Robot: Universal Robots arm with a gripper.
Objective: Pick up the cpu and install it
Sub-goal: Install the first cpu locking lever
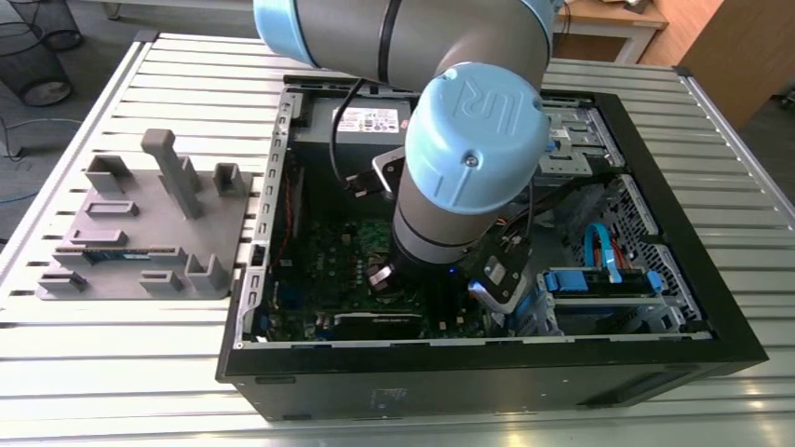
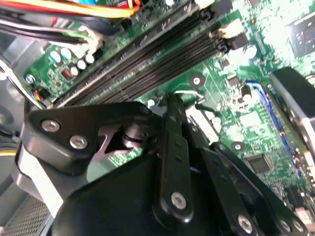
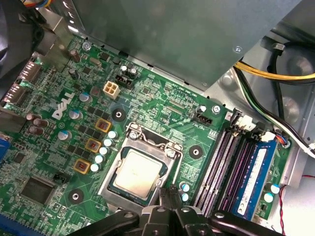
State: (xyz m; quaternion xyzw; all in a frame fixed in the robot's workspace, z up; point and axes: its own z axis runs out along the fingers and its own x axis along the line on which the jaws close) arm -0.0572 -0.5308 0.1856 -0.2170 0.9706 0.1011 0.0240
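Observation:
The cpu, a small square chip with a silver-grey top, lies flat in its socket on the green motherboard in the first wrist view. The socket's metal frame surrounds it. My gripper hovers just beside one corner of the socket, shut, with nothing between its black fingers and apart from the chip. In the exterior view the arm's wrist reaches down into the open computer case over the motherboard.
A blue memory stick sits in the slots beside the socket, more empty slots run alongside. A grey metal box and yellow and black cables crowd the case. A grey fixture tray stands outside on the slatted table.

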